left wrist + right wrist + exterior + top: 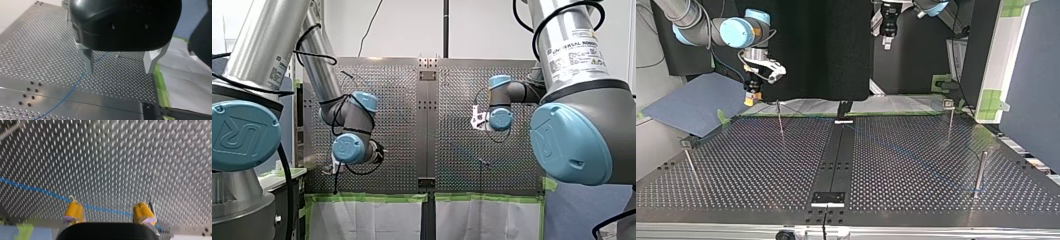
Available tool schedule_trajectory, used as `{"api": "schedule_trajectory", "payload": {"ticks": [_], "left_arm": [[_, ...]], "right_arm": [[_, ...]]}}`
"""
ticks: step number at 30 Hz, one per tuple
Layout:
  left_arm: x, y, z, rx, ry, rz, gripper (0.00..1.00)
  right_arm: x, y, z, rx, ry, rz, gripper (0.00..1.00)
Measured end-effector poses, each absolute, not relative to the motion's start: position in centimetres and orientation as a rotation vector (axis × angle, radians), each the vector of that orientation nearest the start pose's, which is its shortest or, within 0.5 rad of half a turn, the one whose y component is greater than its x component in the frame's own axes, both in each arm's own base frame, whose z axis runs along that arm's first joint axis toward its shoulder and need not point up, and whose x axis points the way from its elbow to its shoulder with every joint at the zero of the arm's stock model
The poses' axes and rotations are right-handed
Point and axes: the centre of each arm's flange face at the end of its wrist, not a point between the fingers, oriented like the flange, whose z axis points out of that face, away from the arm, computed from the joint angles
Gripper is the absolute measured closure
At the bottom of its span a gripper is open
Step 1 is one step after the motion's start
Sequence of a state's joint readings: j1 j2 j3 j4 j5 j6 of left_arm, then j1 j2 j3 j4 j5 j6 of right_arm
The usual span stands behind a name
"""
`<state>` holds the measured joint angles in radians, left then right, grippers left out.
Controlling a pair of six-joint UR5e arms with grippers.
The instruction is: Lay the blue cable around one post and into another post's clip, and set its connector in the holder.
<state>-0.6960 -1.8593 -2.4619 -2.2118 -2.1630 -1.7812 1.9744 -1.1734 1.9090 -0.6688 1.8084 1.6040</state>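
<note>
Top view: left-edge post (pixel 691 164) stands alone by the surface's (pixel 761 170) left edge. My right claw (pixel 752 96) hangs above the far edge toward the far-left corner, yellow pads pointing down, near the far-left post (pixel 780 120) but not touching it. Right wrist view: pads spread, nothing between them, so it's open. The blue cable (pixel 37 190) lies flat on the surface below and runs diagonally past both pads. My left claw (pixel 888 35) sits high above the far edge near its middle. Left wrist view: metal fingers (pixel 87 61) wide apart and empty, clear of the surface. The cable passes below one finger and carries on across the smooth centre strip (pixel 100 103). Top view shows the cable only faintly, on the surface's right half, heading toward the right-edge post (pixel 980 172). Far-right post (pixel 950 119) stands near the far-right corner. Can't make out the connector.
</note>
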Motion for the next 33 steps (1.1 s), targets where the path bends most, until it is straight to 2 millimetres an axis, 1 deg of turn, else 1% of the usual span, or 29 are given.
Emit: {"api": "schedule_trajectory", "payload": {"ticks": [3, 6, 18, 23, 33], "left_arm": [[19.7, -26.7, 8.9, 0.030, 1.788, -0.109, 0.00], [19.7, -26.6, 8.8, 0.032, 1.791, -0.107, 0.00], [20.0, -26.5, 8.9, 0.024, 1.783, -0.103, 0.00], [20.3, -26.7, 9.1, 0.020, 1.756, -0.116, 0.00], [20.7, -27.1, 9.3, 0.017, 1.722, -0.130, 0.00]], "right_arm": [[32.7, -45.3, 18.4, 1.403, -1.168, 1.335, 0.01], [34.0, -44.5, 17.7, 1.442, -1.153, 1.355, 0.01], [38.7, -41.2, 13.1, 1.559, -1.106, 1.396, 0.01], [40.6, -39.5, 12.5, 1.594, -1.075, 1.429, 0.01], [44.4, -35.0, 12.2, 1.679, -1.004, 1.490, 0.01]]}}
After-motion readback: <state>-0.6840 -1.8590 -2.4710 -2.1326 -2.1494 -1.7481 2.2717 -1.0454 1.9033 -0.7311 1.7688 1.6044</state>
